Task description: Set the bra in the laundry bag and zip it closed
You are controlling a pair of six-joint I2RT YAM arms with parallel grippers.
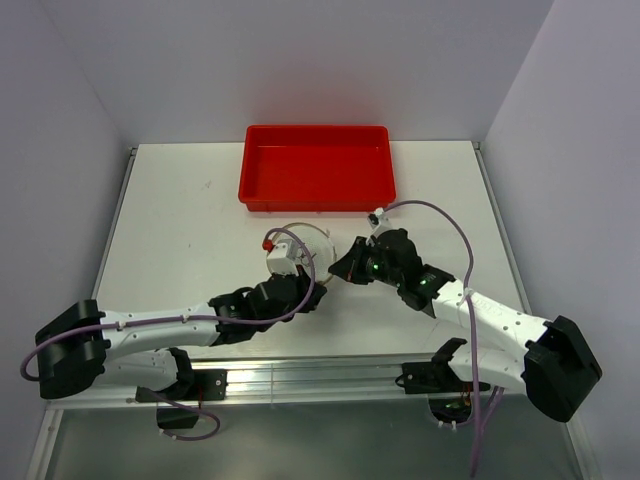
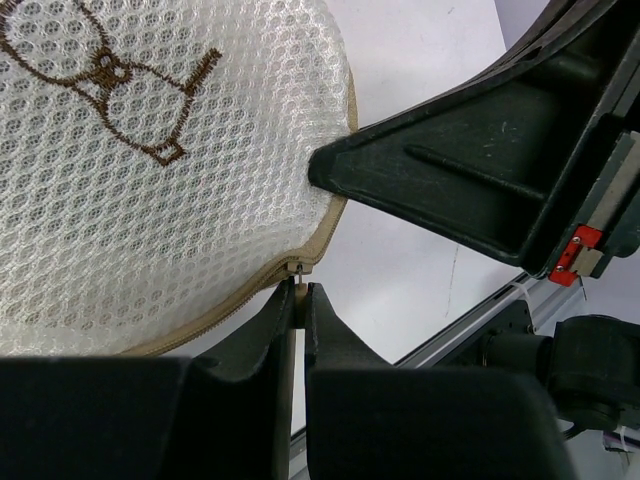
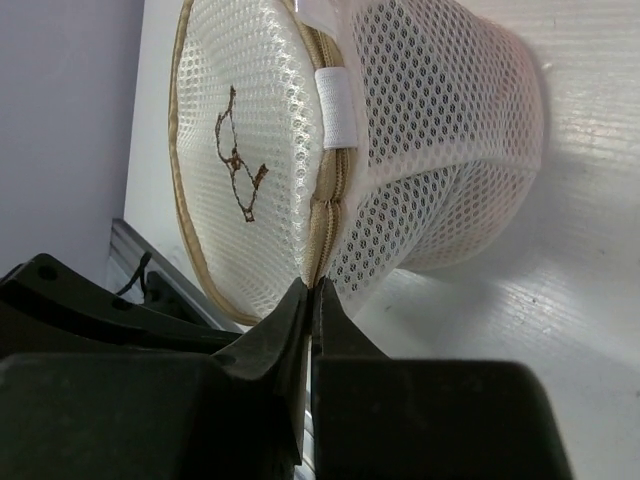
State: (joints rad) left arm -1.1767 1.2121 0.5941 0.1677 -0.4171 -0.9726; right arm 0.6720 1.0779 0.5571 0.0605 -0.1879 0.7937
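Note:
The laundry bag [image 1: 312, 238] is a white mesh drum with a tan zip rim, lying between my two arms. Its round lid [image 2: 130, 150] carries a dark bra drawing. My left gripper [image 2: 300, 292] [image 1: 318, 292] is shut on the small zip pull [image 2: 298, 272] at the rim's lower edge. From the other side, my right gripper [image 3: 312, 287] [image 1: 336, 272] is shut on the bag's tan zip seam [image 3: 328, 215], below a white tab [image 3: 336, 105]. The zip looks closed along the stretch that shows. The bra is hidden.
A red rectangular tray [image 1: 316, 195] stands behind the bag at the back of the white table [image 1: 180, 230]. The right gripper's black finger [image 2: 450, 185] reaches in beside the lid in the left wrist view. The table's metal front rail [image 1: 300, 375] runs along the near edge.

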